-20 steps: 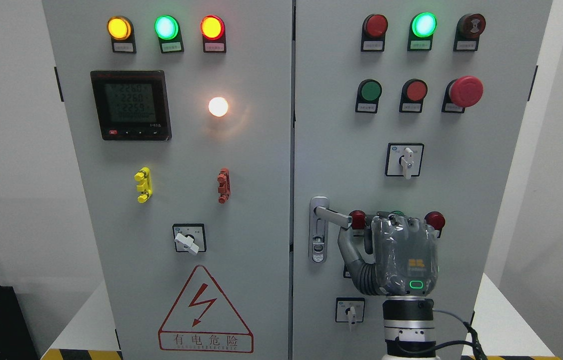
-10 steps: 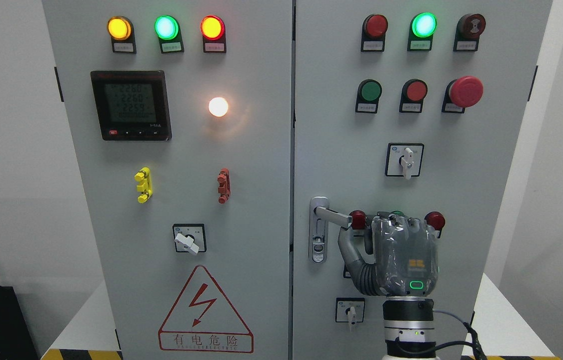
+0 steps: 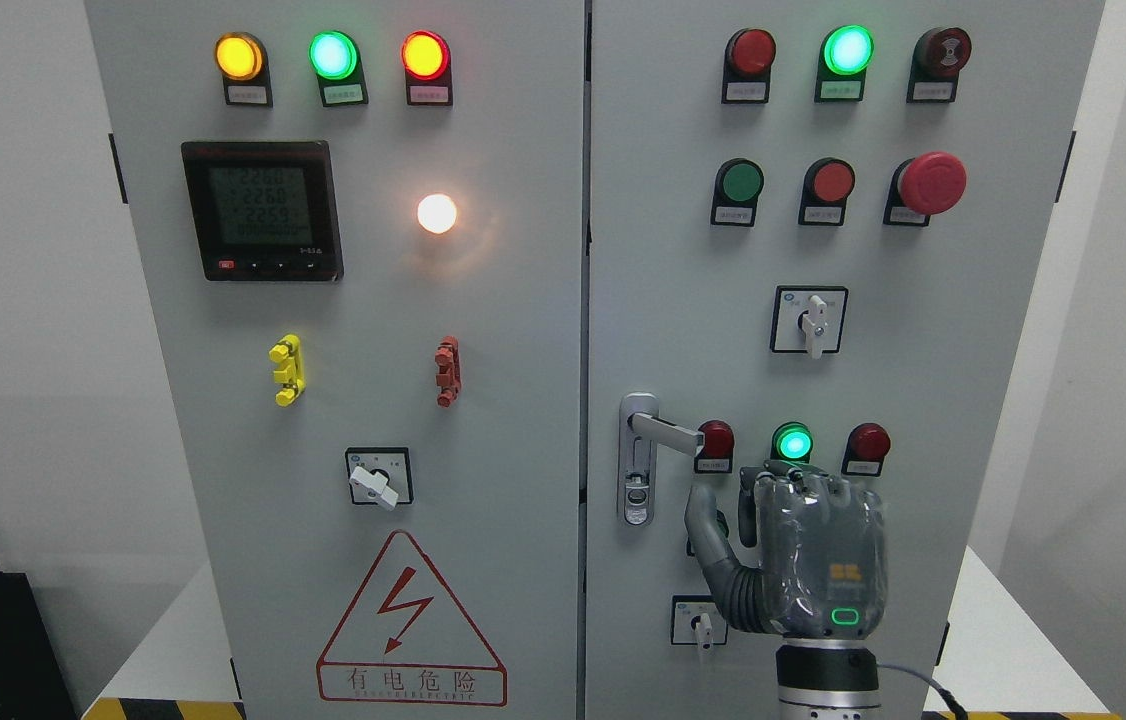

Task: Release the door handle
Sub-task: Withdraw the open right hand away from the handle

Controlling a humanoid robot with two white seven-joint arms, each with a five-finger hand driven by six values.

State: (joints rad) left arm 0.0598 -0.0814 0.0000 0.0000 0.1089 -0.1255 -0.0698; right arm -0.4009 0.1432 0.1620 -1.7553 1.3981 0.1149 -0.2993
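The silver door handle (image 3: 668,432) is mounted at the left edge of the right cabinet door (image 3: 923,330), its lever sticking out to the right, almost level. My right hand (image 3: 747,494) hangs just below and to the right of the lever tip, apart from it, seen from the back. It is closed: the thumb (image 3: 701,512) points up and the fingers are curled around nothing. A small gap shows between the thumb and the lever. My left arm does not show.
Above my hand sit a red button (image 3: 716,440), a lit green button (image 3: 792,443) and another red one (image 3: 868,441). A small selector switch (image 3: 701,622) is by my wrist. The left door (image 3: 373,350) carries a meter, lamps and a warning triangle.
My right hand has dropped down and away from the handle lever, uncovering the lit green button. The thumb no longer touches the lever tip. The lever stays in place.
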